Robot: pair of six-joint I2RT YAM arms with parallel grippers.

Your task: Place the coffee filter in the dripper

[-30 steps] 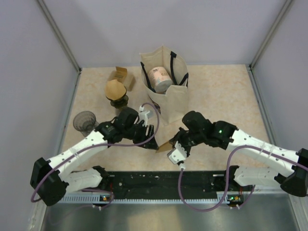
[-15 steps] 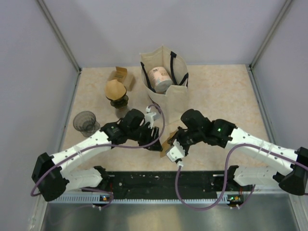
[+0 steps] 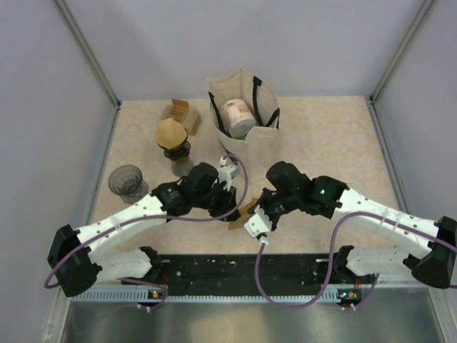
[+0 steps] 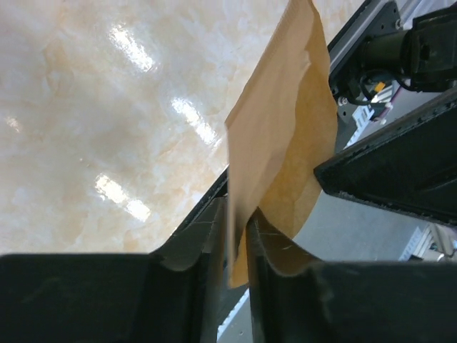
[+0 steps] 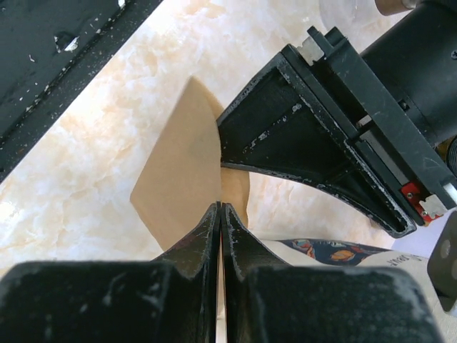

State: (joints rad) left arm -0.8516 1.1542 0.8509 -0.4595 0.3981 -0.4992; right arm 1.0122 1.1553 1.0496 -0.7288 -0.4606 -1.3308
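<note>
A brown paper coffee filter (image 3: 240, 213) hangs above the table between my two grippers, near the front middle. My left gripper (image 3: 230, 207) is closed on one edge of it; in the left wrist view (image 4: 237, 239) the filter (image 4: 278, 136) rises from between the fingers. My right gripper (image 3: 255, 214) is shut tight on the other edge, and in the right wrist view (image 5: 221, 214) the filter (image 5: 182, 175) sticks out past its tips. A smoky grey ribbed dripper (image 3: 126, 181) stands at the left, apart from both grippers.
A dark cup with a brown cone on top (image 3: 171, 137) and a small cardboard box (image 3: 178, 111) stand at the back left. A cloth tote bag (image 3: 251, 146) holding a white tub (image 3: 235, 116) stands behind the grippers. The black rail (image 3: 235, 270) runs along the front.
My left gripper has moved right to the filter and closed on it. My right gripper, holding the filter, has shifted slightly left toward it.
</note>
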